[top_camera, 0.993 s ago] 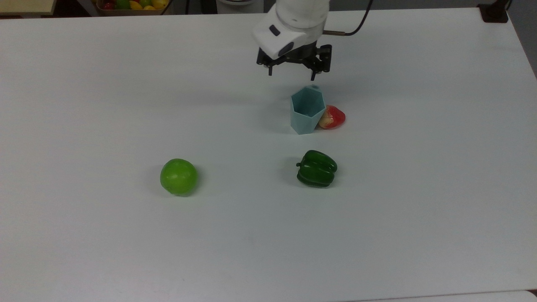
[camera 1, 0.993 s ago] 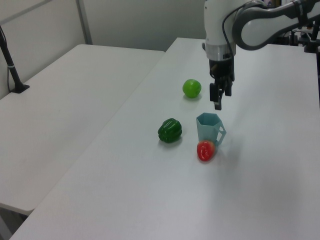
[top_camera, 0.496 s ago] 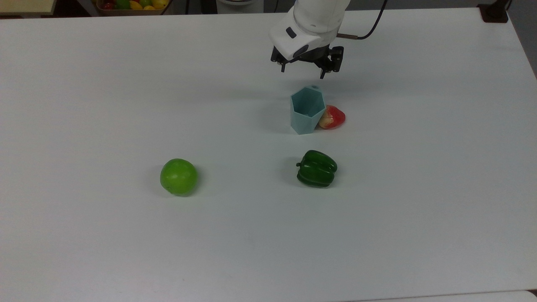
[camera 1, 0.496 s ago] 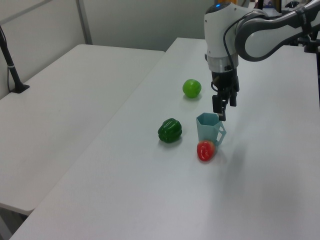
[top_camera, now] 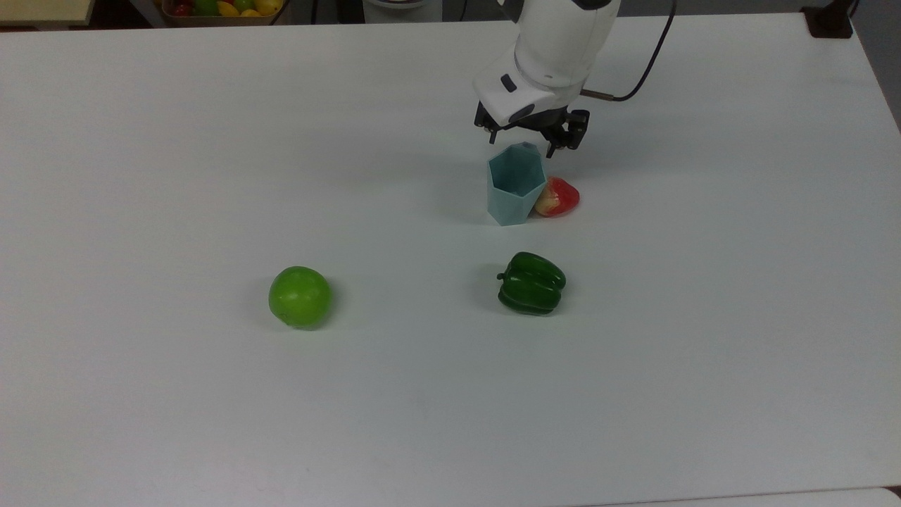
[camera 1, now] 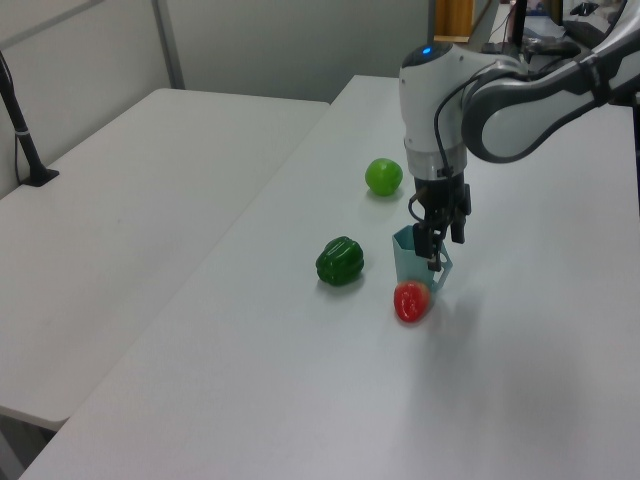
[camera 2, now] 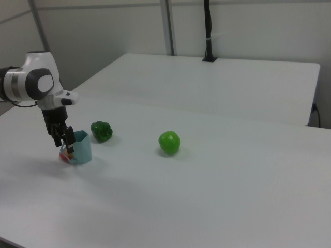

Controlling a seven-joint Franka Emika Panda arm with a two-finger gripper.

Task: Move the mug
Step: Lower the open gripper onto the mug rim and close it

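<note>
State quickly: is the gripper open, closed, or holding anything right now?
Gripper: open, holding nothing, fingers down at the mug rim by its handle.

White arm (camera 1: 500,95) with grey joints, black pincer (top_camera: 529,137), thin black cable (top_camera: 644,67).

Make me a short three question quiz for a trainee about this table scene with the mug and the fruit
1. True or false: the mug stands upright on the table.
2. In the top view, which item touches the mug on the top view's right?
A. the green apple
B. the red fruit
C. the green bell pepper
3. Fill in: the hand is at the mug's ____ side, the side farther from the bell pepper in the top view.

Key
1. True; its open mouth faces up.
2. B; the red fruit rests against the mug's wall, while the apple and pepper lie apart from it.
3. Handle; the left view shows the hand down at the handle.
</note>
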